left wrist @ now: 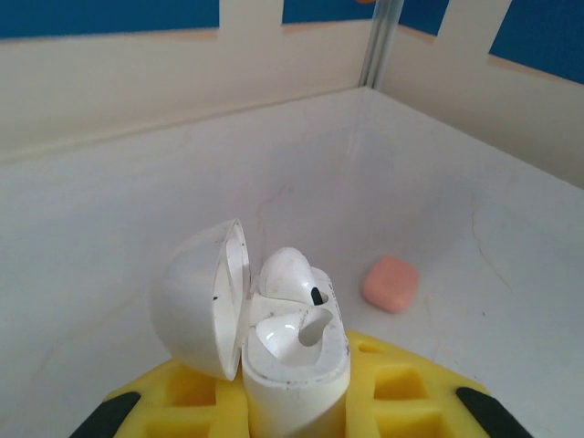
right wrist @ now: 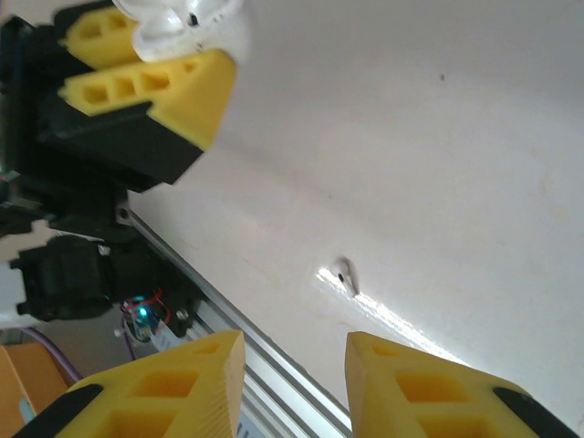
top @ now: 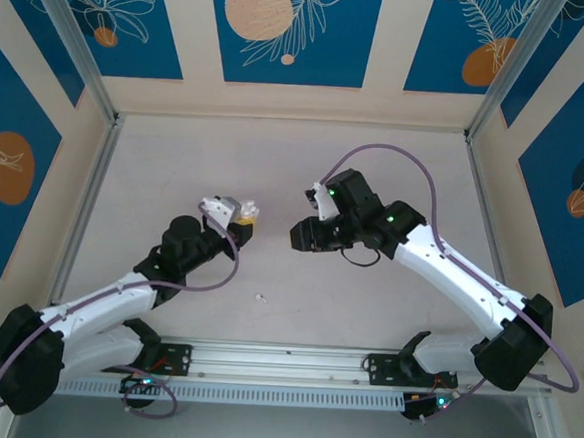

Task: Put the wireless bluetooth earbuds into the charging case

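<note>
The left end effector [top: 244, 216] is clenched on the white charging case [left wrist: 292, 365] and holds it above the tabletop [right wrist: 438, 137], with the body upright between the yellow pads. The lid [left wrist: 196, 301] stands open to the left of the pads. A seated earbud [left wrist: 287, 274] sits in the socket farther from the wrist. The nearer socket looks empty, but I cannot be fully sure. Beyond the fingertips and to their right, a pink case [left wrist: 391, 284] lies closed on the tabletop.

Between the two end effectors, but closer to the arm bases than either one, a loose earbud [right wrist: 345, 274] lies flat on the tabletop. It is not far from the metal rail [top: 282, 359].

The right end effector [right wrist: 292, 351] is released: its two pads stand apart and nothing is between them. The loose earbud lies ahead of its fingertips, a little toward its right pad, well apart from both.

Several things could go wrong from here, in my judgement. The earbud is tiny and smooth and the pads are broad, so a grip that closes off centre may flick it away, perhaps toward the rail. A descent that is too deep would press the pads on the tabletop and push the earbud instead of taking it. If it is then carried to the case at a wrong angle, its stem may miss the socket. A bump there could twist the case in the left grip, close the lid or shake out the seated earbud.
</note>
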Controlling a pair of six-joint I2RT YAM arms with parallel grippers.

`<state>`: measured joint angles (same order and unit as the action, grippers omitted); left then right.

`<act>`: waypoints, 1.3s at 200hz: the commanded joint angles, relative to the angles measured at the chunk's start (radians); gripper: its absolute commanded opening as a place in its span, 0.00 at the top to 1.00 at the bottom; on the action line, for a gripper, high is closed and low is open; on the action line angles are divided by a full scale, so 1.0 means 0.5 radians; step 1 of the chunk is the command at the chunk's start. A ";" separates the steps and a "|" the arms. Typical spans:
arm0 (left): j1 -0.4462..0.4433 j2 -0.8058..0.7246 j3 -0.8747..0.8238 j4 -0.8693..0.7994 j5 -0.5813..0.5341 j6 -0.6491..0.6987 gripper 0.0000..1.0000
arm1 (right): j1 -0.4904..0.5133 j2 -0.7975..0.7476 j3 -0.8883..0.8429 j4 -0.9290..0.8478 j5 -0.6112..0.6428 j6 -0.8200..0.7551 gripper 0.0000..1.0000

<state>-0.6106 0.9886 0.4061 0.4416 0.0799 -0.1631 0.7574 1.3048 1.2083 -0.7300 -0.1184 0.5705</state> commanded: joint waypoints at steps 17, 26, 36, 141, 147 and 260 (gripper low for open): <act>0.015 -0.222 -0.100 -0.416 -0.015 -0.417 0.82 | 0.114 0.153 0.015 -0.152 -0.028 -0.102 0.65; 0.017 -0.281 -0.124 -0.490 -0.057 -0.474 0.83 | 0.140 0.202 0.025 -0.173 -0.030 -0.118 0.65; 0.017 -0.345 -0.139 -0.595 -0.102 -0.531 0.83 | 0.178 0.256 0.034 -0.189 -0.031 -0.142 0.65; 0.412 -0.577 -0.260 -1.090 0.181 -0.950 0.82 | 0.471 0.932 0.277 -0.178 0.098 -0.512 0.65; 0.433 -0.586 -0.264 -1.102 0.194 -0.953 0.82 | 0.487 0.967 0.295 -0.190 0.110 -0.527 0.65; 0.549 -0.658 -0.312 -1.137 0.228 -0.999 0.82 | 0.666 1.393 0.575 -0.334 0.428 -0.638 0.57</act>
<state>-0.3531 0.6781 0.2550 -0.1204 0.1768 -0.6563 1.0809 1.9789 1.4605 -0.8608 0.0555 0.2672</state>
